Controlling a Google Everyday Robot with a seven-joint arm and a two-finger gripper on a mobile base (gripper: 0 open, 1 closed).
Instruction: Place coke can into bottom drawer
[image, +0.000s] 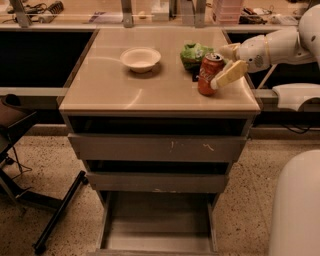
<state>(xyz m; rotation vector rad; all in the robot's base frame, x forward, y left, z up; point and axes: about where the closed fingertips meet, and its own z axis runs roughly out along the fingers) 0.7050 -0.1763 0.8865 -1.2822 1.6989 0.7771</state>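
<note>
Coke can (208, 75) on right front of worktop, tilted slightly, just beside green chip bag (194, 53). Bowl (141, 59) well apart to left. Tool (219, 68) open beside can body.

Handling, judged: thin aluminium wall, light, smooth, slippery; dents under hard squeeze. Best hold mid-body across round side, clear of silver top.

Writing: white script on red side, Coca-Cola style, too small to read letter by letter.

Bottom drawer (157, 235) stands pulled out below.
</note>
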